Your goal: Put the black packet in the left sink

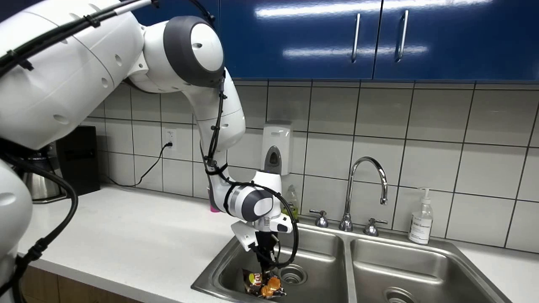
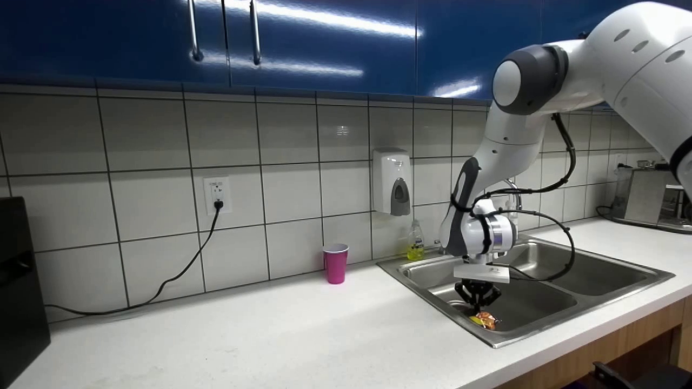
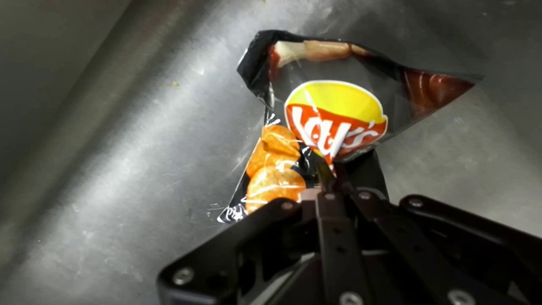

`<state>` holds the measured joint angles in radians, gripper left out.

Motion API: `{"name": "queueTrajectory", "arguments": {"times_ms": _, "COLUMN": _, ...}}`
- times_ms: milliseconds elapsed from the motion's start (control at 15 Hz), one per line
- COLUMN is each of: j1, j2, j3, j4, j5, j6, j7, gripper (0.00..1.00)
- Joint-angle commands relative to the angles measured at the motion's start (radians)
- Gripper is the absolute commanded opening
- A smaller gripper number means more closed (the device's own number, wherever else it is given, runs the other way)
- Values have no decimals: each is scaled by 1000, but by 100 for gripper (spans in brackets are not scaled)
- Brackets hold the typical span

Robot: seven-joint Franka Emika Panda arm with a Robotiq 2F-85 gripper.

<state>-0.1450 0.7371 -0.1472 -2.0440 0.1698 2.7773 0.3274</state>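
Observation:
The black packet (image 1: 254, 281) is a crumpled dark wrapper with orange and yellow patches. It is low inside the left sink (image 1: 324, 282), left of the drain in this exterior view. It also shows in an exterior view (image 2: 485, 320) and in the wrist view (image 3: 334, 114), with a yellow and red logo. My gripper (image 3: 332, 180) points down into the basin and is shut on a pinched fold of the packet near the logo. The gripper shows in both exterior views (image 1: 265, 272) (image 2: 477, 309). I cannot tell whether the packet touches the basin floor.
The right basin (image 1: 400, 265) lies beyond a divider. The faucet (image 1: 348, 202) and its handles stand behind the sink. A soap bottle (image 1: 421, 223) is at the back right. A pink cup (image 2: 335, 265) and a yellow-green bottle (image 2: 415, 243) stand near the wall.

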Motion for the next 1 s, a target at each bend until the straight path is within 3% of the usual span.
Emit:
{"name": "queueTrajectory", "arguments": {"times_ms": 0, "j1": -20, "j2": 30, "j3": 8, "j4": 28, "j5": 24, "j6": 12, "j7": -34, "gripper": 0}}
{"name": "queueTrajectory", "arguments": {"times_ms": 333, "j1": -20, "j2": 48, "j3": 6, "j4": 41, "j5": 26, "j6": 8, "j7": -28, "gripper": 0}}
{"name": "queueTrajectory", "arguments": {"times_ms": 400, "j1": -15, "j2": 42, "j3": 5, "j4": 36, "j5": 26, "j6": 10, "j7": -25, "gripper": 26}}
{"name": "queueTrajectory", "arguments": {"times_ms": 533, "j1": -12, "j2": 10, "j3": 12, "j4": 14, "j5": 30, "j6": 13, "j7": -28, "gripper": 34}}
{"name": "queueTrajectory", "arguments": {"times_ms": 933, "j1": 19, "j2": -102, "j3": 29, "j4": -35, "j5": 28, "j6": 19, "j7": -32, "gripper": 80}}
